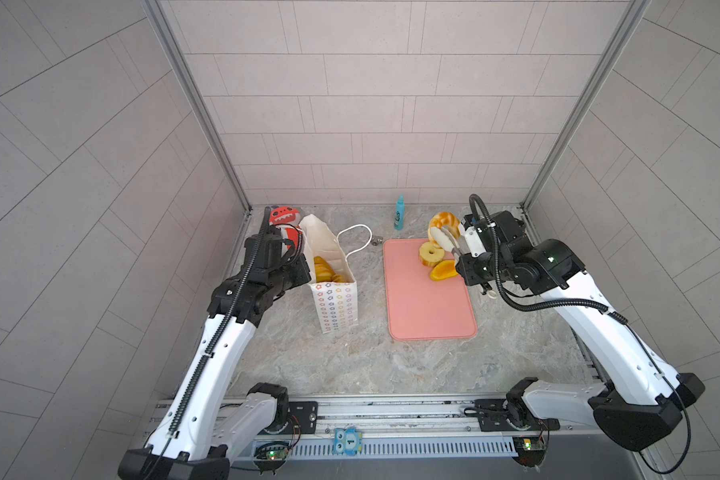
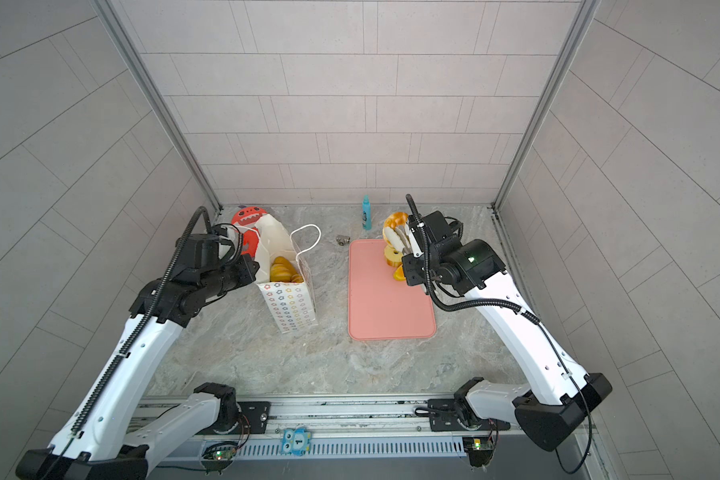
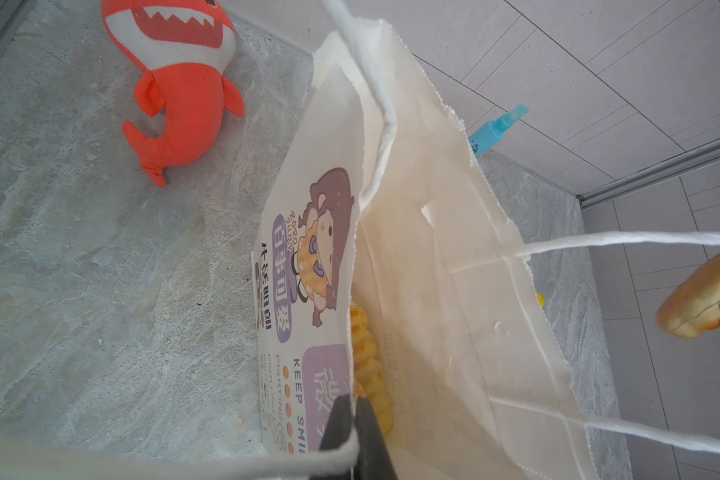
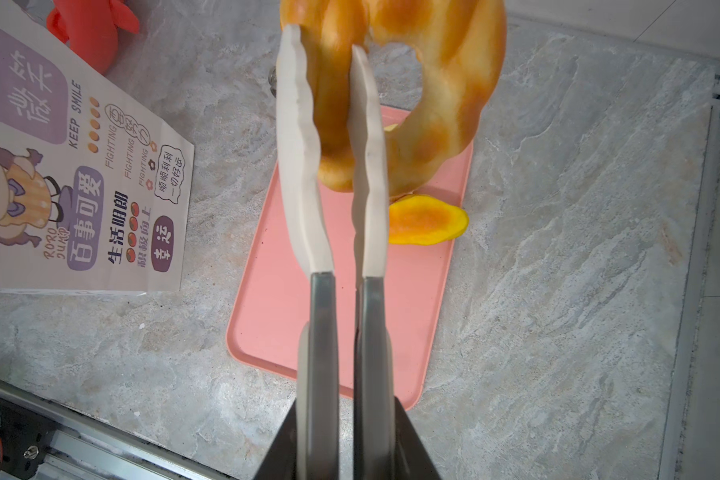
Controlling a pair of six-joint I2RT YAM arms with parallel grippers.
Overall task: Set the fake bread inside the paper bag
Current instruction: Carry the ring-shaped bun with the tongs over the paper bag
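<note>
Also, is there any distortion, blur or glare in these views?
Both top views: the lines of the wall tiles slant but stay straight near the edges, the table is evenly lit. Left wrist view: the cord handle nearest the lens is blurred, the paper bag looks washed out. Right wrist view: the bread ring is fairly sharp, no glare.
</note>
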